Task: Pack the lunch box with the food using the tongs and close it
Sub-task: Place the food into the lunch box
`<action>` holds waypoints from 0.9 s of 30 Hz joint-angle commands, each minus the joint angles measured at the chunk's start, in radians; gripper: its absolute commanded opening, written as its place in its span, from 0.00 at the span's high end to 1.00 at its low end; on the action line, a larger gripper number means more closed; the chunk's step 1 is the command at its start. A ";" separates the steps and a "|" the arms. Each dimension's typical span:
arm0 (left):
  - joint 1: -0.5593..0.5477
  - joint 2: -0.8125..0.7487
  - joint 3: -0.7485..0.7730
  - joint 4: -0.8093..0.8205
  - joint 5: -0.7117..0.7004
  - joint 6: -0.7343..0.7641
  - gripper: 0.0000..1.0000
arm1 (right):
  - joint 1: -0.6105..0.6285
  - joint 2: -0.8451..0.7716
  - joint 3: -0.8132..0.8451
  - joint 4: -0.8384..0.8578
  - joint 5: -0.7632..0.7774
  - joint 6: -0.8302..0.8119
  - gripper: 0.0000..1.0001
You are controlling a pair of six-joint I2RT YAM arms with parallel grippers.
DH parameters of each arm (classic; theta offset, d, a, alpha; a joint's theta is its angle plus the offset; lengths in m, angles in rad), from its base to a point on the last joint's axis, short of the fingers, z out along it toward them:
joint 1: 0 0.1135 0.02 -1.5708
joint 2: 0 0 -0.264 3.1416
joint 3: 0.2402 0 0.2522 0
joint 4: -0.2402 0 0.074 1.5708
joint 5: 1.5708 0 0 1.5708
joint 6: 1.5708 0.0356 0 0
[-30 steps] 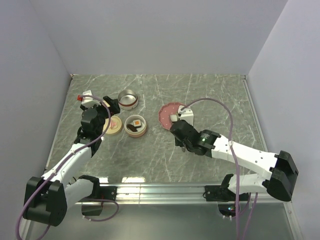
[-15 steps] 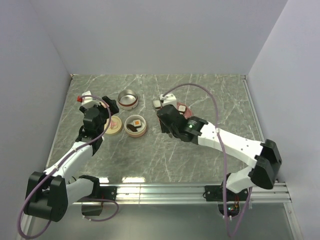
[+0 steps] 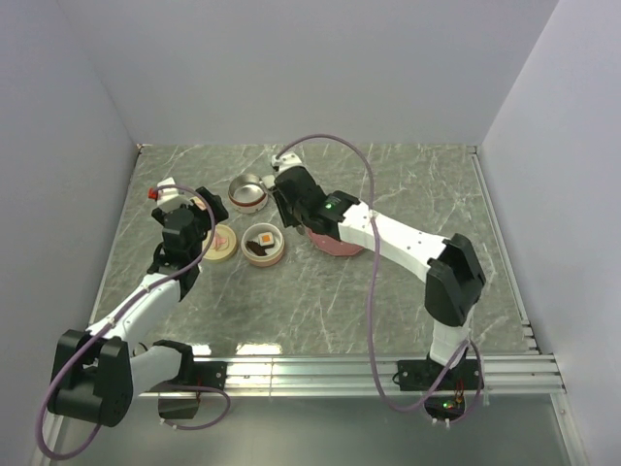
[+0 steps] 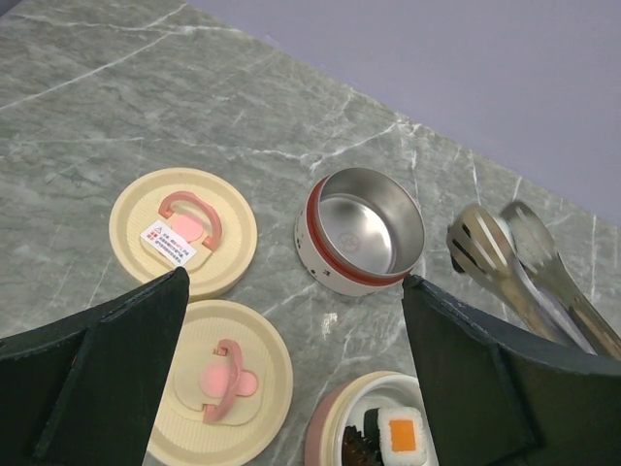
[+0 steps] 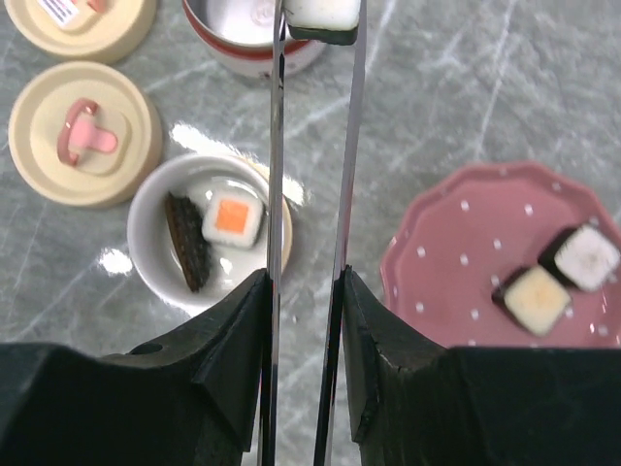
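Right arm [image 3: 398,238] swung left, fingers [image 5: 223,349] pinching tongs [image 4: 477,248] holding sushi block [image 5: 323,15]; left fingers [image 4: 107,359] spread.

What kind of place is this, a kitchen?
Most likely a robot practice booth, not a kitchen. Plain walls box in a marble-patterned table, two robot arms are bolted to a metal rail, and the food is toy sushi on a pink plate, lifted with tongs.
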 commanded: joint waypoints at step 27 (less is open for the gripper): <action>0.012 0.021 0.037 0.038 0.014 -0.015 0.02 | -0.031 0.273 0.356 0.013 -0.150 -0.093 0.51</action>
